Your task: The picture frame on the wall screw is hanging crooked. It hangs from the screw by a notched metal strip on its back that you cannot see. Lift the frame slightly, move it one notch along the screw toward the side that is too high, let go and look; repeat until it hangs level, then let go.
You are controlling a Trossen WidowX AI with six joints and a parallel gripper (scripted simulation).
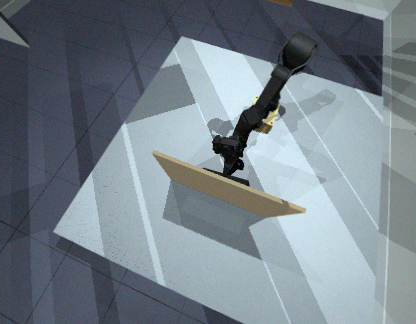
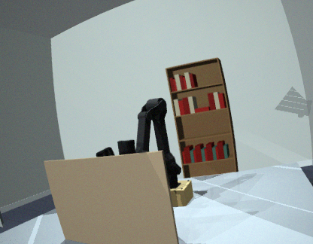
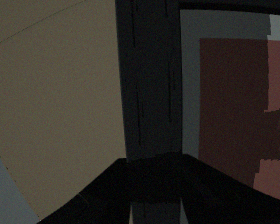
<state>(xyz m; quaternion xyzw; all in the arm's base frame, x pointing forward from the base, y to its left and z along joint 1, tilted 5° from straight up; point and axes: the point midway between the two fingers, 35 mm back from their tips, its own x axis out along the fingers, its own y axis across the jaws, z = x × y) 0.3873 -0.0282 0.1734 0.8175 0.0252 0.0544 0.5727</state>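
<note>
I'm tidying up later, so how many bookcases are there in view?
1: the bookcase, against the far wall behind the arm. Others may be out of view.

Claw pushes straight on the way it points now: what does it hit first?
Likely the tan panel: the claw points at it, shut on the black frame's bar. How much gap remains behind the bar is unclear.

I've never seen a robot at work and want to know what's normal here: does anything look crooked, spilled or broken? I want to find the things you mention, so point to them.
Nothing looks spilled or broken. In the bookcase [image 2: 235, 150], one red book [image 2: 202, 110] seems to lie flat between upright ones, a little untidy. Whether the picture frame [image 1: 248, 182] [image 3: 153, 80] hangs crooked, I cannot tell.
</note>
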